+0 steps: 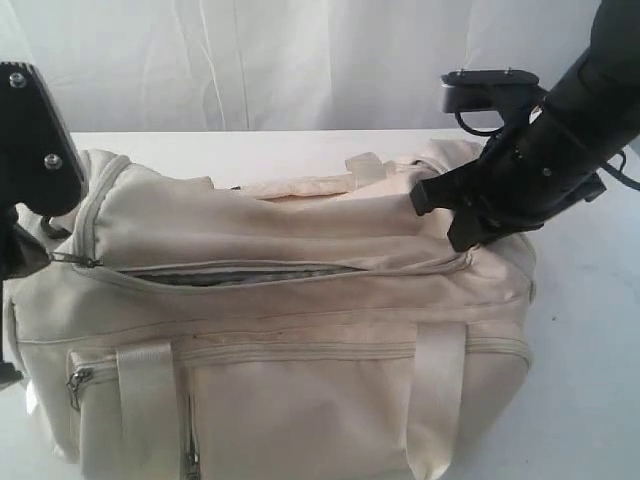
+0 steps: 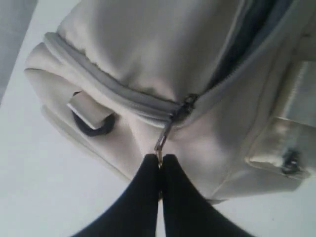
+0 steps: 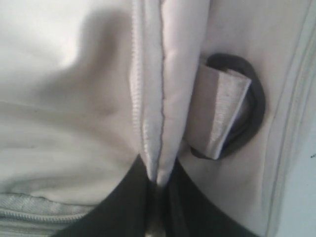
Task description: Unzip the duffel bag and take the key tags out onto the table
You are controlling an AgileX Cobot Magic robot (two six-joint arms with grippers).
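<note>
The cream duffel bag lies on the white table. Its top zipper is partly open and shows a strip of grey lining. At the bag's left end, my left gripper is shut on the metal zipper pull. At the right end, my right gripper is shut on a raised fold of the bag's fabric, beside a black D-ring. The key tags are hidden.
A front pocket zipper and two satin straps face the camera. Another black D-ring sits on the bag's left end. Bare tabletop shows to the right of the bag, and a white backdrop hangs behind.
</note>
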